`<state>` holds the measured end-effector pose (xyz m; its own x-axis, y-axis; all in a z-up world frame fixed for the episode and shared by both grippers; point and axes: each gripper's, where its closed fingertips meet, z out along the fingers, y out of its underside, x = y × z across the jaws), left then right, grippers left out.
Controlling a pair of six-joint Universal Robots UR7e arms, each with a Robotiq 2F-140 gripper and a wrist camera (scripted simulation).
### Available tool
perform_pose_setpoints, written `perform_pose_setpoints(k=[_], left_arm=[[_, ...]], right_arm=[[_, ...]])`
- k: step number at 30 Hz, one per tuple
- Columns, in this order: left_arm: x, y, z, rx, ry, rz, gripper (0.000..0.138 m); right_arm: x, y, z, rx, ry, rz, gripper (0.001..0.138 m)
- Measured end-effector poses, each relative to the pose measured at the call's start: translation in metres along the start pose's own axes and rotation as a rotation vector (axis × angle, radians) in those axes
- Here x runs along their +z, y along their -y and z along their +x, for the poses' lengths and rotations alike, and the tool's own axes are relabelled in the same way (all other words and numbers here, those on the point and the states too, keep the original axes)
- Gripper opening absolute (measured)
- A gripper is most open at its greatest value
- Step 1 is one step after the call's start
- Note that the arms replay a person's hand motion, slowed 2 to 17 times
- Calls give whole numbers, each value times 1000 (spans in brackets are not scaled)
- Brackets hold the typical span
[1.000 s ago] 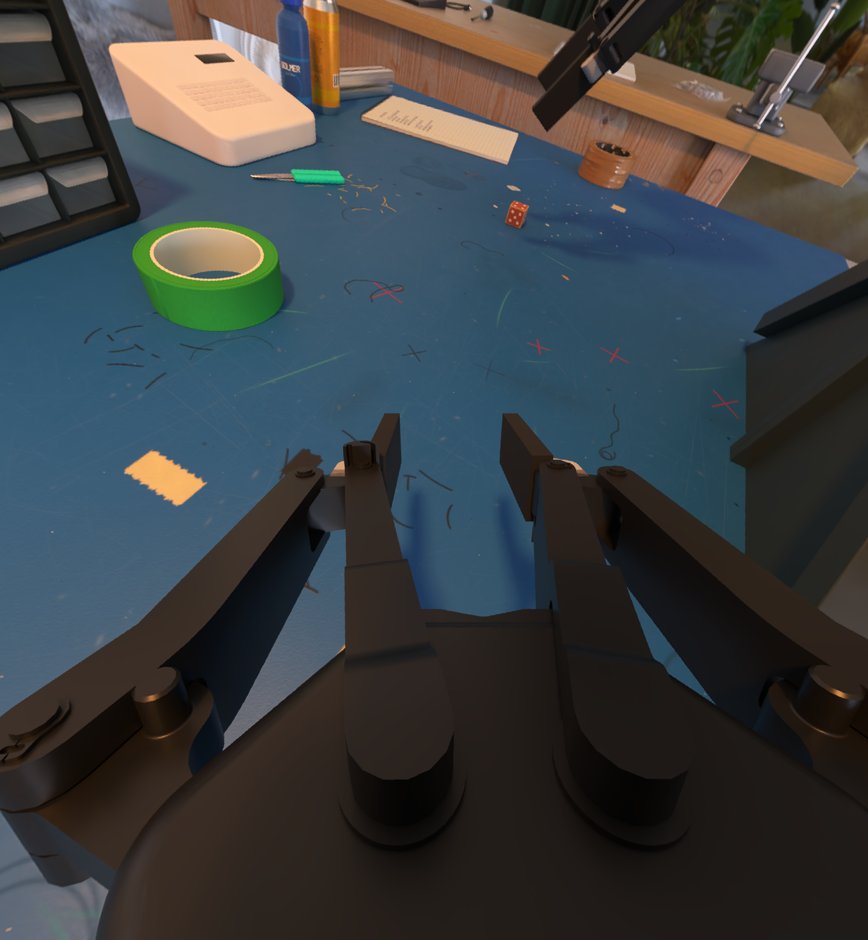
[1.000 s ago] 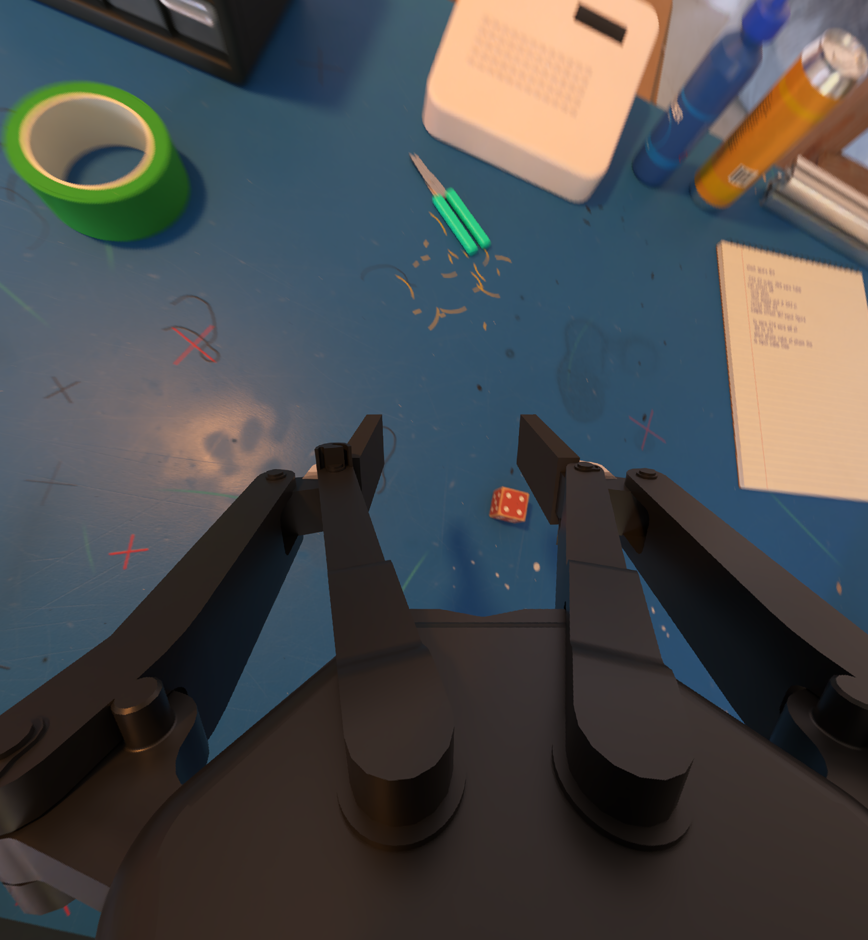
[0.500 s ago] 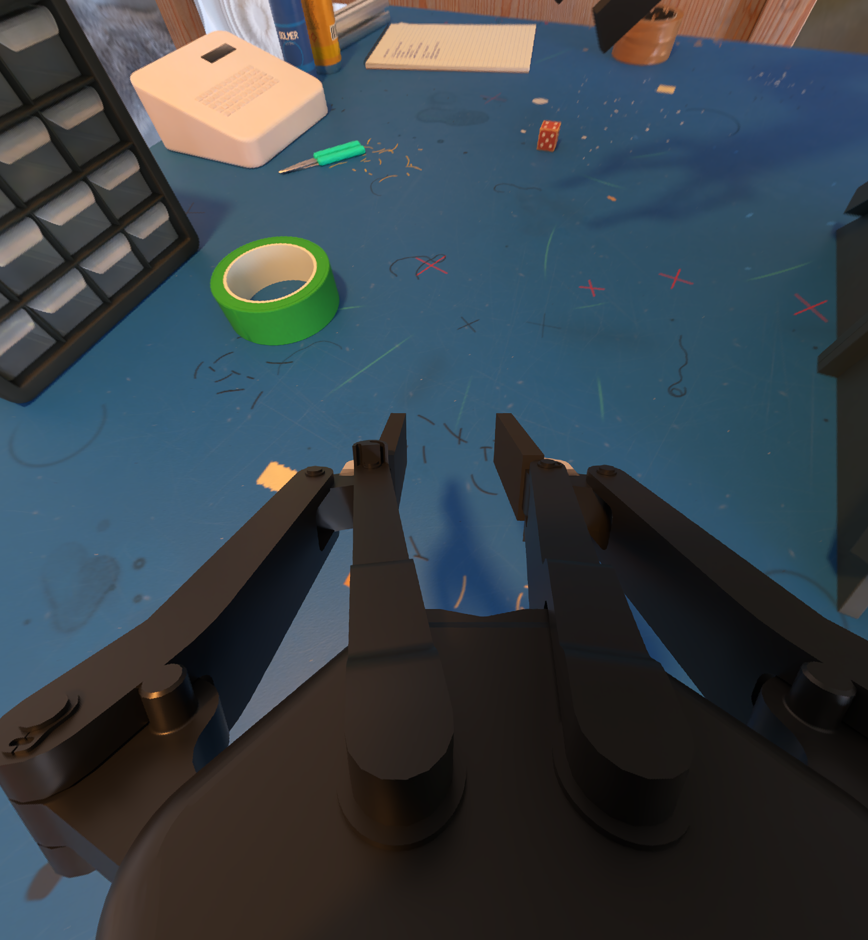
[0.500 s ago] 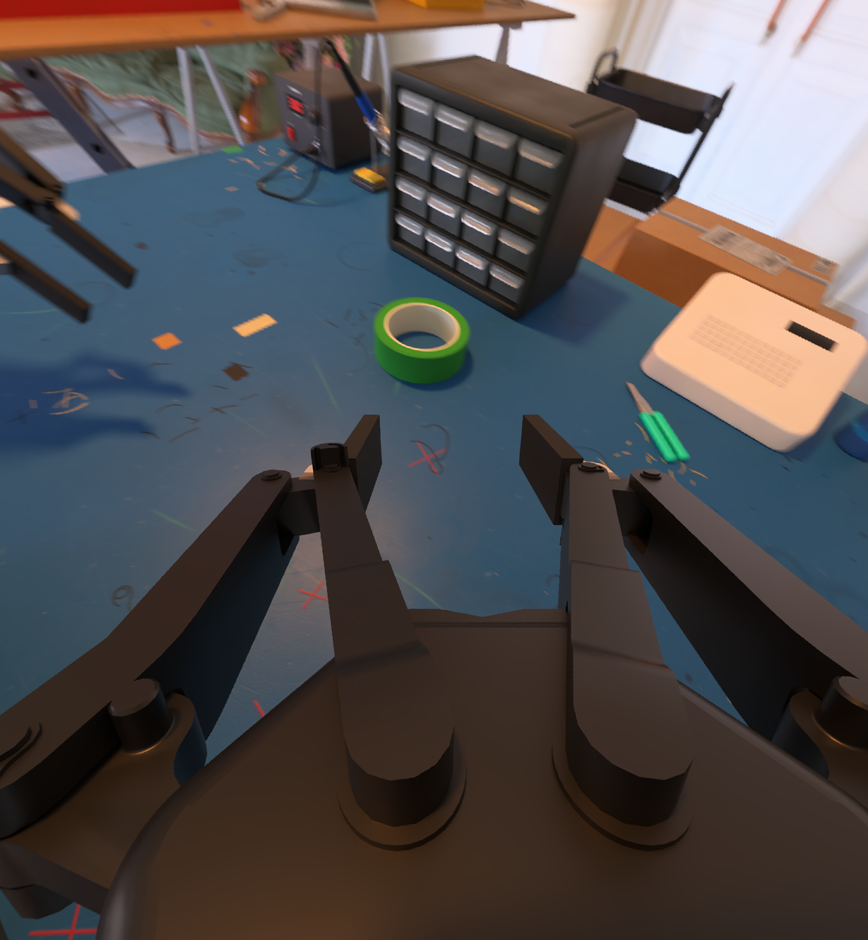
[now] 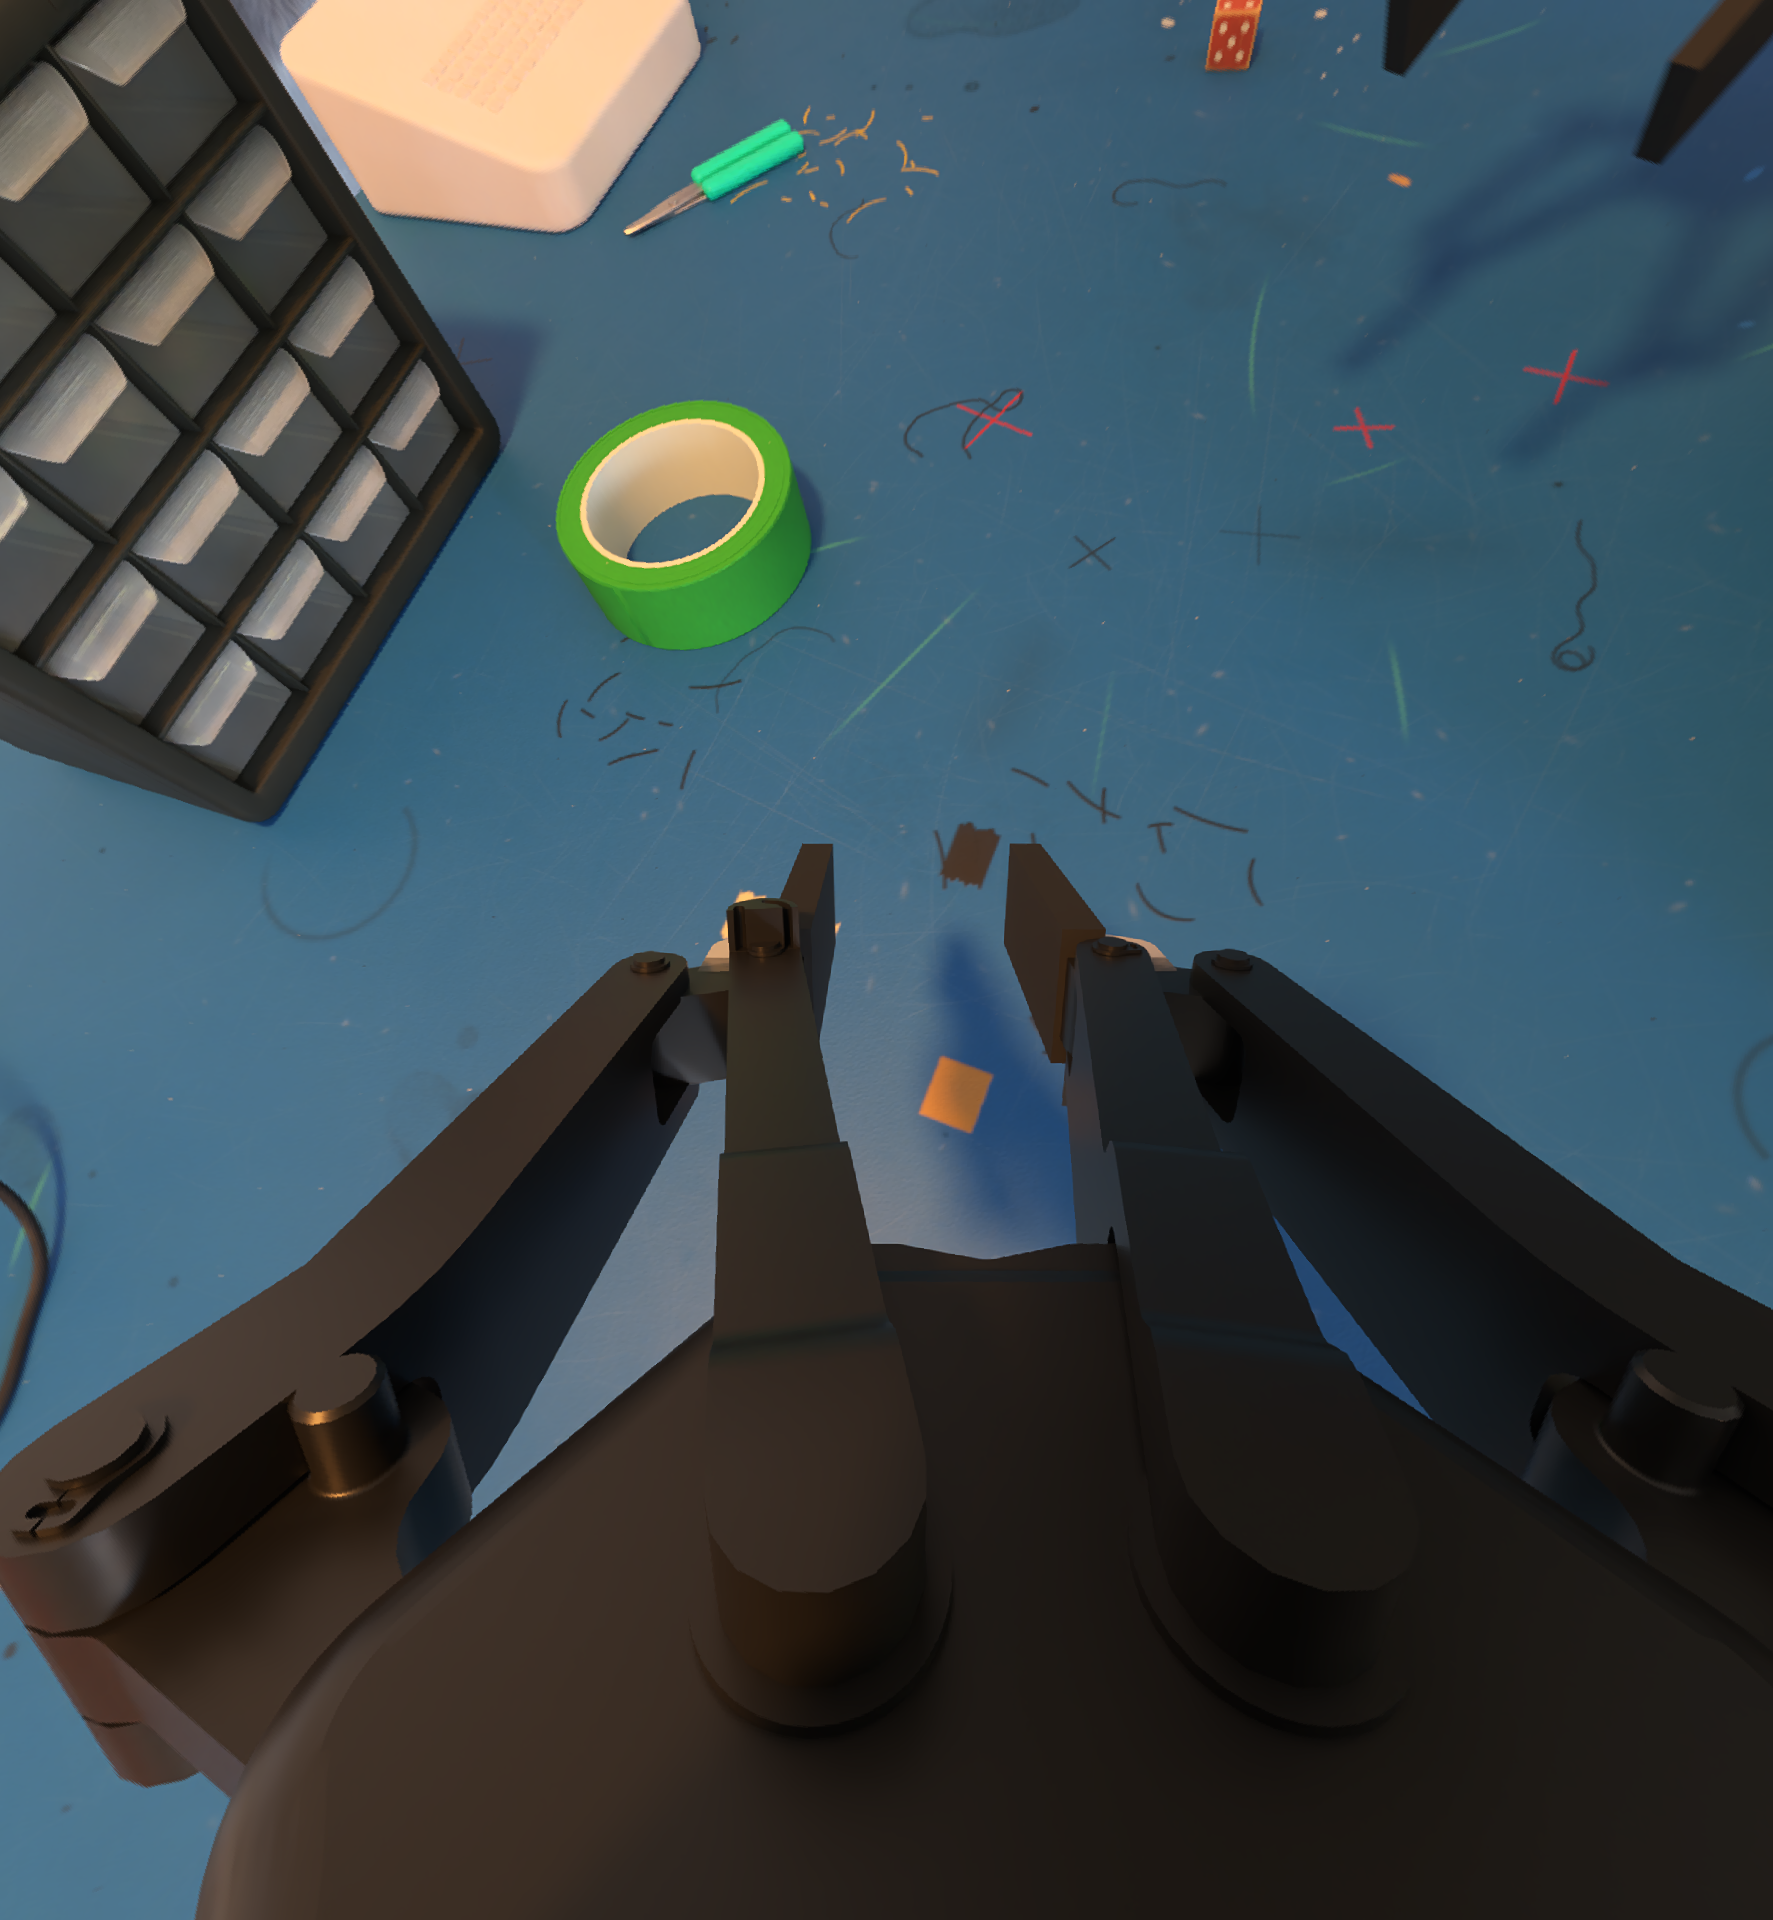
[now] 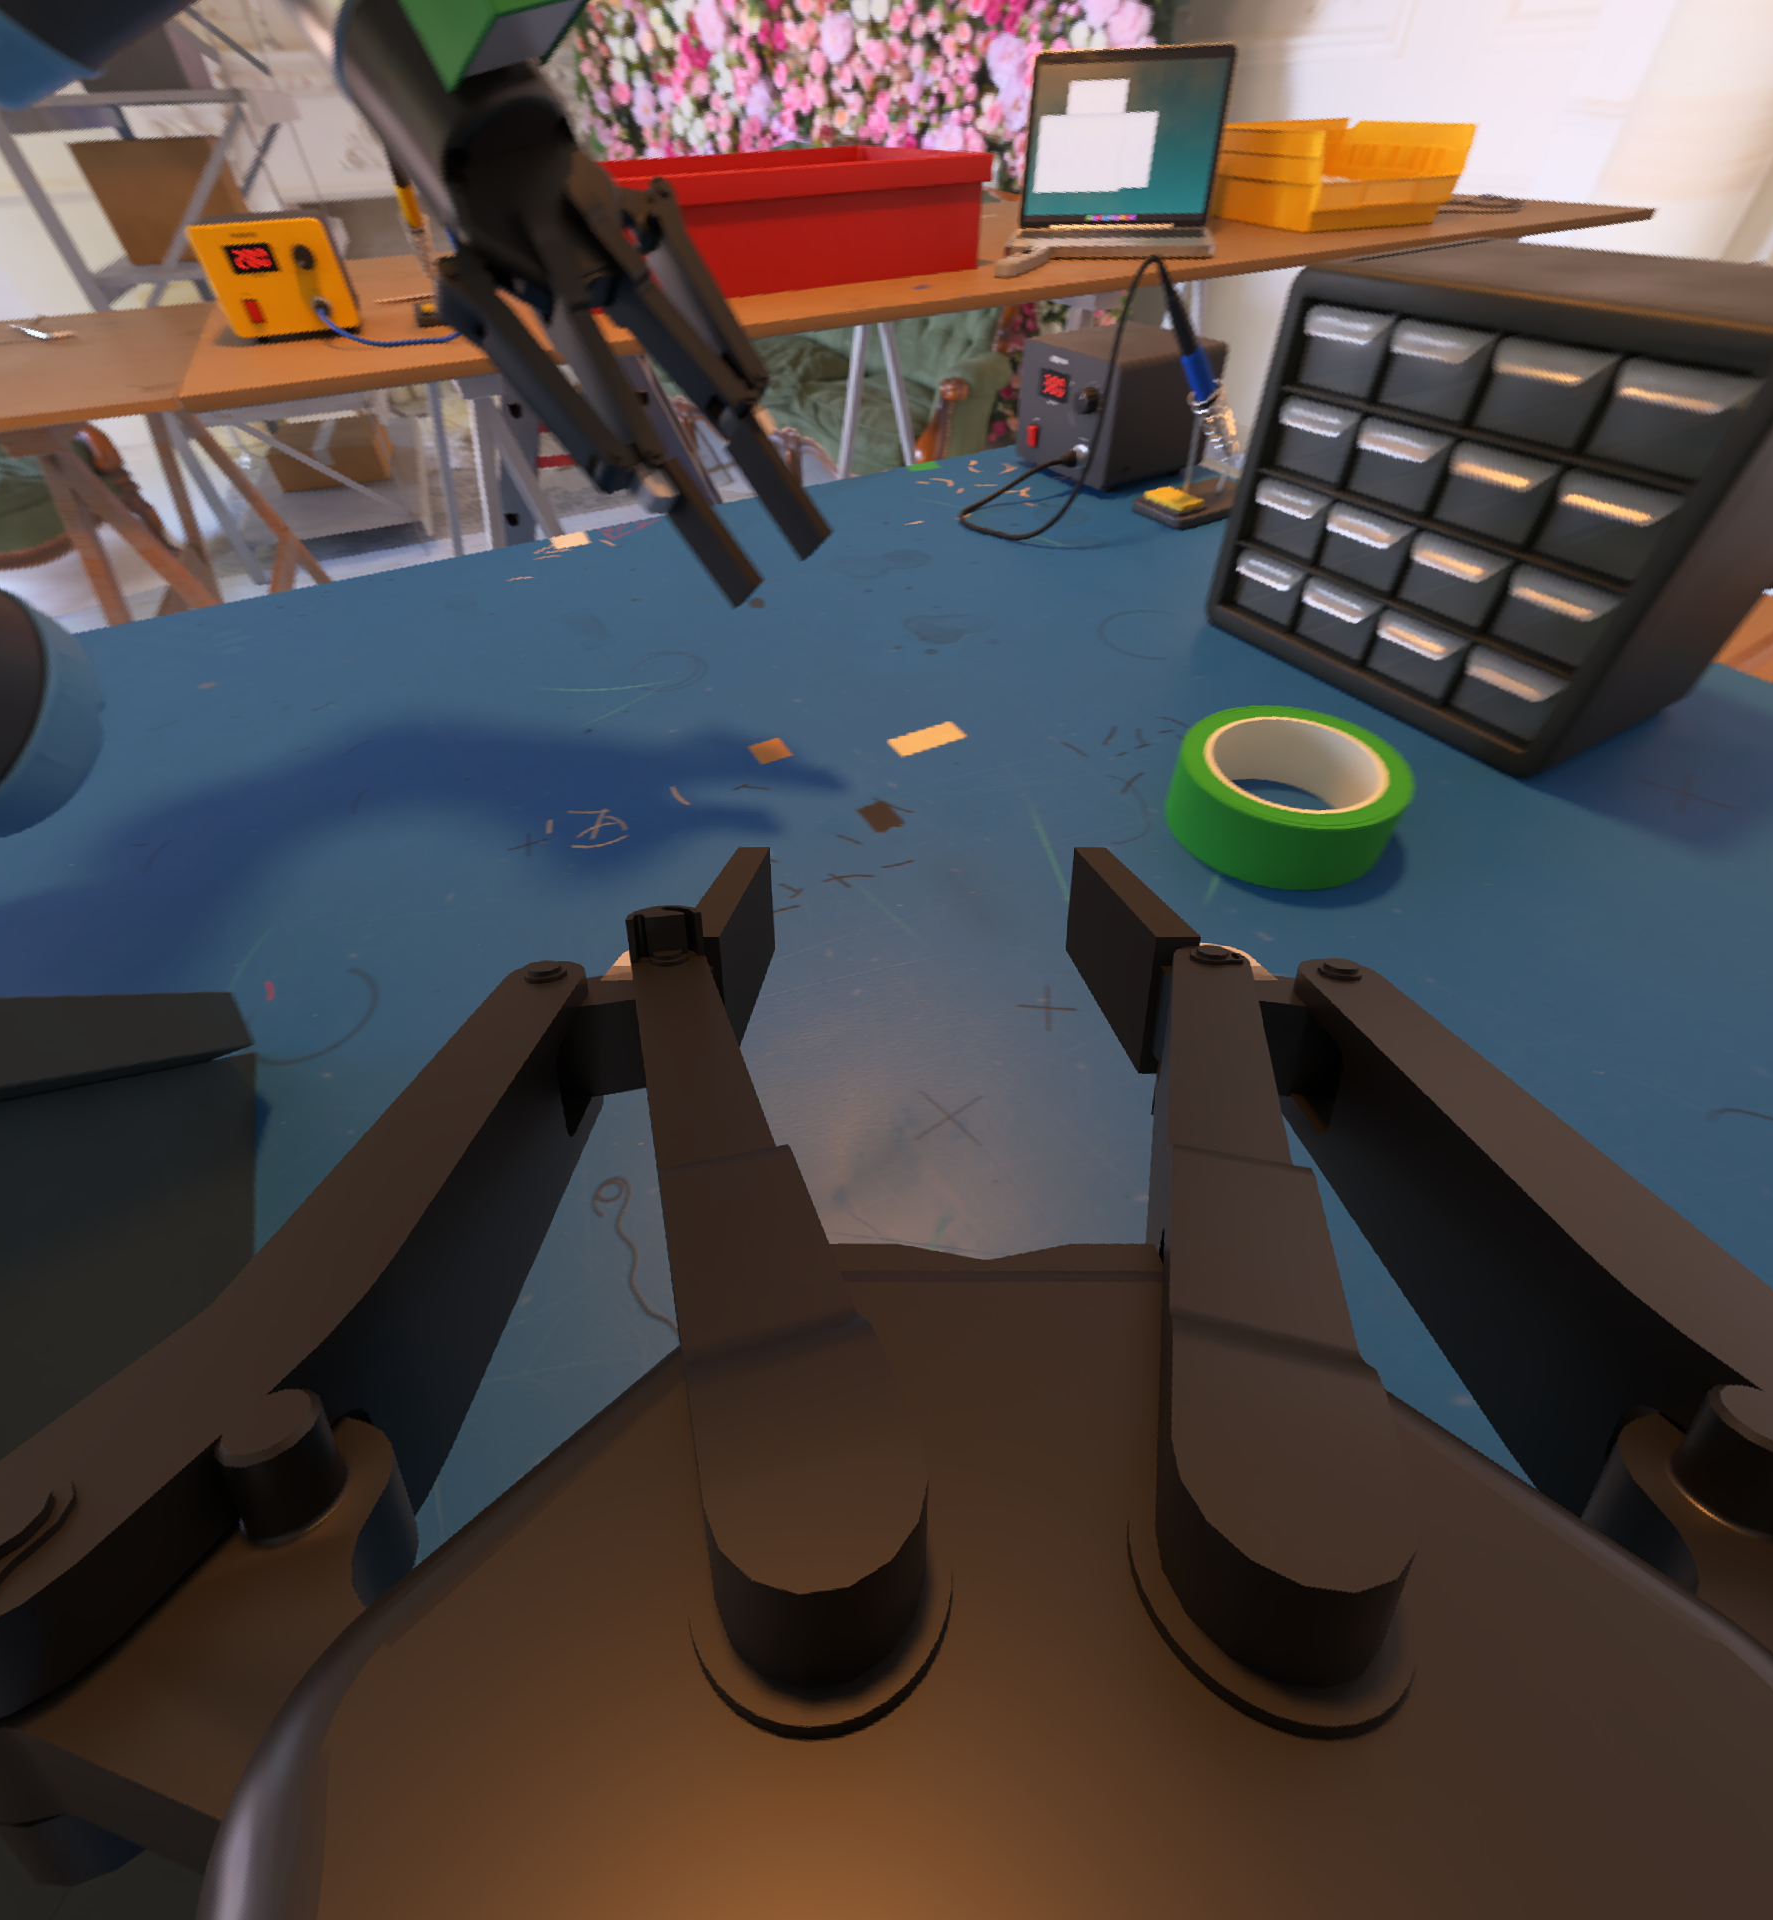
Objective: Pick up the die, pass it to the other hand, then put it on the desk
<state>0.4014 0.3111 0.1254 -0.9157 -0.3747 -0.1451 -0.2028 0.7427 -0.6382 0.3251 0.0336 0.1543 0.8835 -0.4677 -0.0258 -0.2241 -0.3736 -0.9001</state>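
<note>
The small red die (image 5: 1230, 33) lies on the blue desk (image 5: 1173, 675) at the top edge of the left wrist view, far ahead of my left gripper (image 5: 918, 883). That gripper is open and empty, hovering above the desk. Two dark fingertips of my right gripper (image 5: 1536, 94) hang just right of the die. In the right wrist view my right gripper (image 6: 918, 904) is open and empty, low over the desk (image 6: 446, 727). It faces the left gripper (image 6: 773, 561), which hangs in the air ahead. The die does not show in the right wrist view.
A green tape roll (image 5: 684, 525) (image 6: 1287, 795) and a black drawer cabinet (image 5: 134, 416) (image 6: 1484, 520) stand on the desk. A white device (image 5: 497, 94) and green-handled cutters (image 5: 736, 171) lie near the die. A soldering station (image 6: 1100, 416) stands at the back. A dark box (image 6: 82, 1143) is at the left.
My right gripper has swung up and away from the die, which has left its view, and now faces the left gripper. The left wrist view has tilted down; the die sits at its top edge.
</note>
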Motion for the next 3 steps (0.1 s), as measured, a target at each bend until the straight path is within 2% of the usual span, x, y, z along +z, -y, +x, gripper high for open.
perform_pose_setpoints(k=[3], left_arm=[[0,-1,-12,22,0,-28,42]], right_arm=[[8,-7,-18,1,48,4,76]])
